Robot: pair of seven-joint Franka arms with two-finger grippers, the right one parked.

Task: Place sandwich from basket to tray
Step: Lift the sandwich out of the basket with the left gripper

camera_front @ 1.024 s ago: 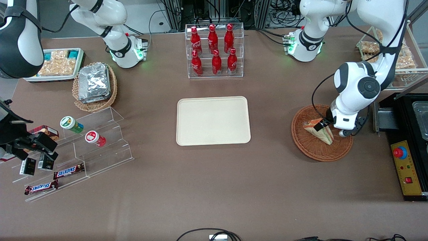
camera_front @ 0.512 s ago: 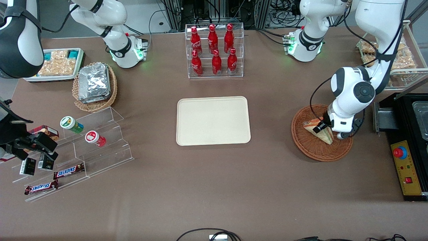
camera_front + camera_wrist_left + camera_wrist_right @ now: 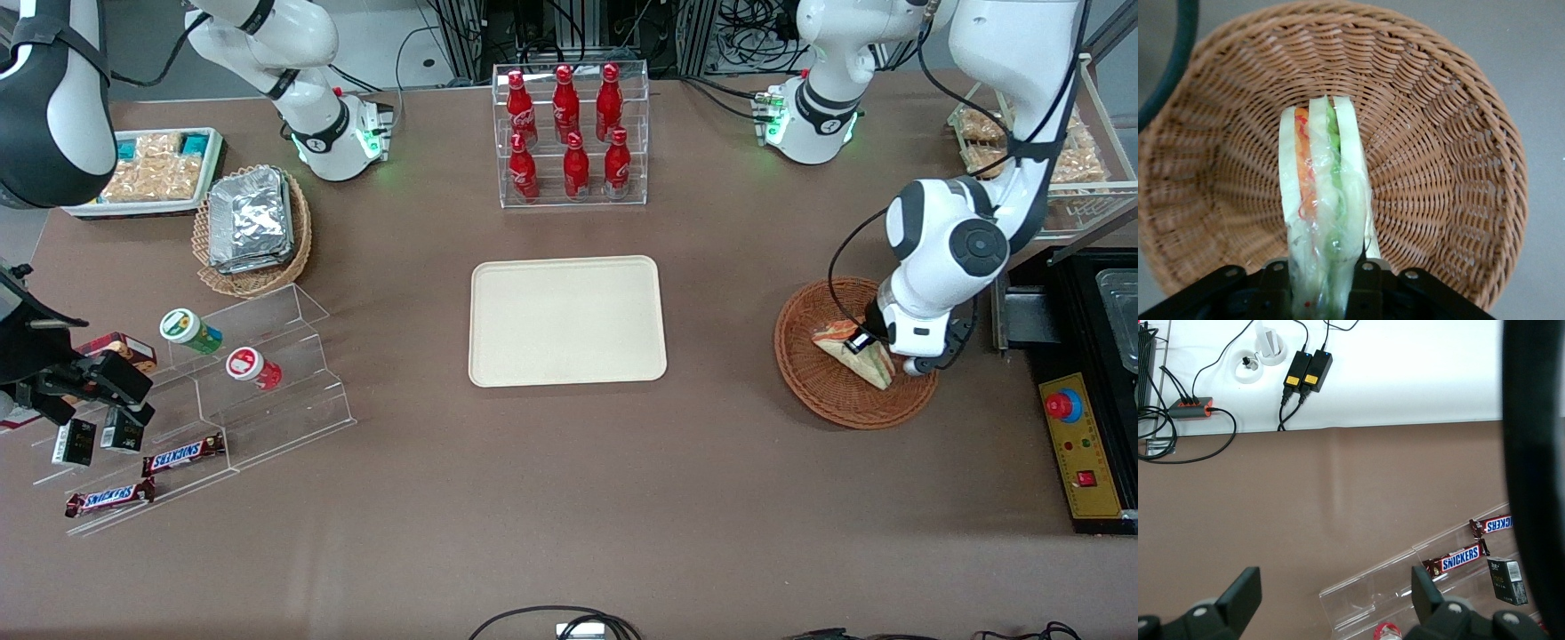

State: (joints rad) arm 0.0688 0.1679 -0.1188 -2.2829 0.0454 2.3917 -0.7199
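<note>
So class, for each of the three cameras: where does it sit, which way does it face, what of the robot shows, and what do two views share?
Front view: above the table's front edge, looking down over the tray; both arms show.
Left wrist view: on the working arm, facing into the basket; its gripper is shut on the sandwich.
Right wrist view: on the parked arm, facing the table; its fingers show.
Shared: front and left wrist views both show the sandwich, the basket and the gripper.
</note>
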